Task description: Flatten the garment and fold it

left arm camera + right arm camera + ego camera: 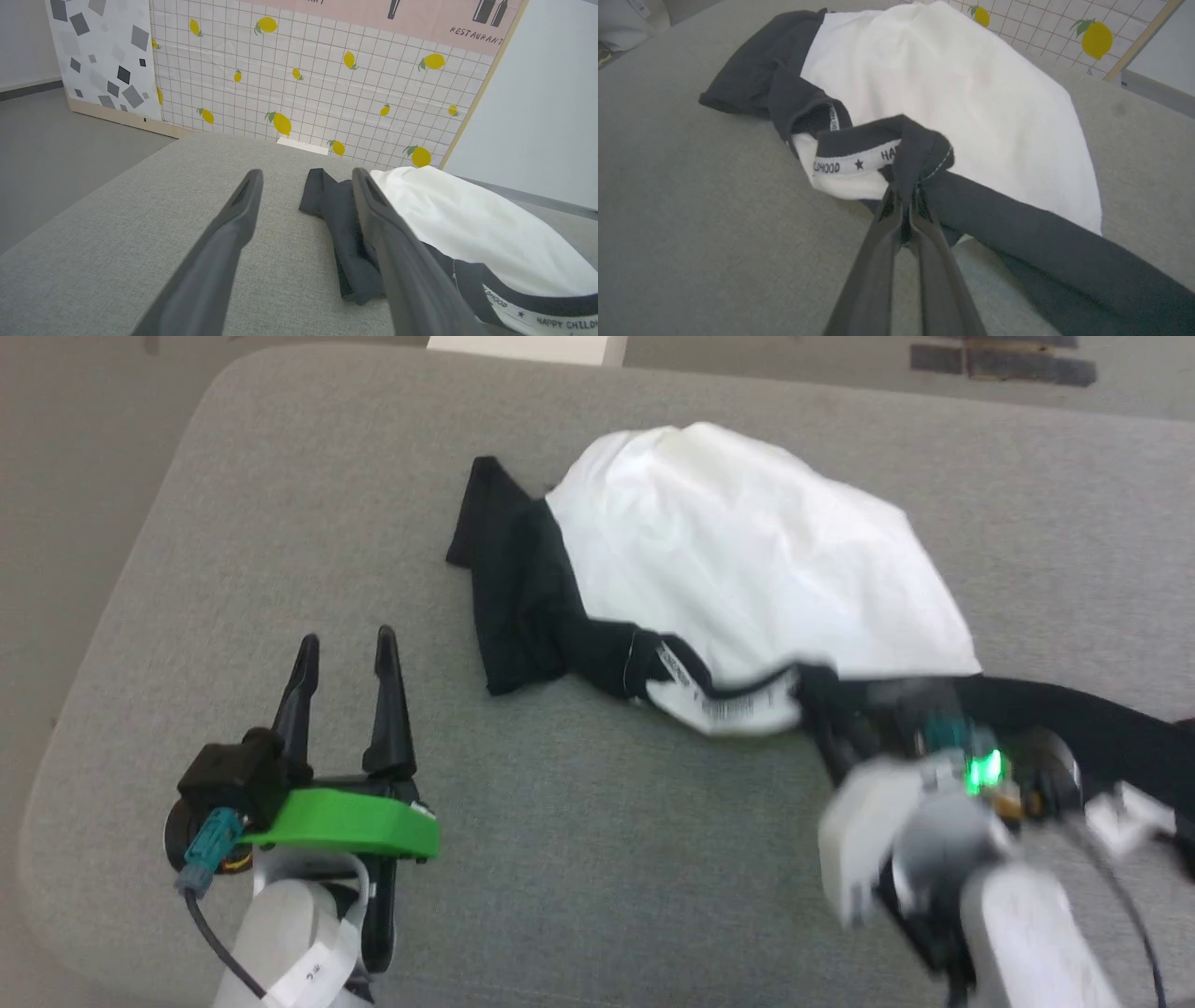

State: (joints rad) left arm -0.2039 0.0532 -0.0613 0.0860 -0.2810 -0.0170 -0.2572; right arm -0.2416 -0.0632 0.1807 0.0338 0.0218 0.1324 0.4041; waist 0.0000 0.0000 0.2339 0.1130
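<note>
The garment (747, 541) lies crumpled on the grey table (579, 859), its white body bulging up and one black sleeve bunched at its left. My right gripper (903, 193) is shut on the garment, pinching black fabric where the neckband meets the other sleeve (1045, 233), which trails off to the right. In the head view this gripper (822, 695) is blurred at the garment's near edge. The lettered neckband (537, 312) lies along the near side. My left gripper (345, 649) stands open over bare table, left of the bunched sleeve (341, 219), touching nothing.
The table has rounded corners, with floor beyond its left edge (56, 476). A tiled wall panel with lemon prints (327, 84) stands behind the table. A pale block (527, 347) sits at the far edge.
</note>
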